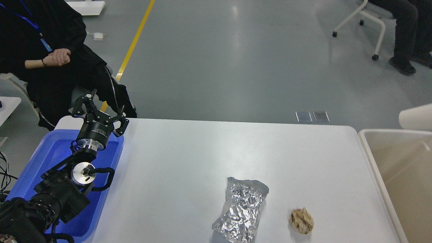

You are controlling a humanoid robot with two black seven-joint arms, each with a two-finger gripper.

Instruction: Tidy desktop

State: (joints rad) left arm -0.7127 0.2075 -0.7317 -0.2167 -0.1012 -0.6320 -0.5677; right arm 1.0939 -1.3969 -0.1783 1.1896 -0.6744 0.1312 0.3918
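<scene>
The white desktop (189, 152) carries a crumpled silver foil bag (241, 211) near the front centre and a crumpled brown paper ball (302, 220) to its right. My left gripper (99, 113) is open and empty, held above the far end of the blue tray (50, 152) at the table's left. A white cup (417, 117) shows partly at the right edge, above the beige bin (371, 162). My right gripper is out of view.
A seated person in black (50, 67) is just behind the table's left corner, close to my left gripper. Another person and a white wheeled chair (371, 23) are at the far right. A yellow line (135, 40) runs along the grey floor.
</scene>
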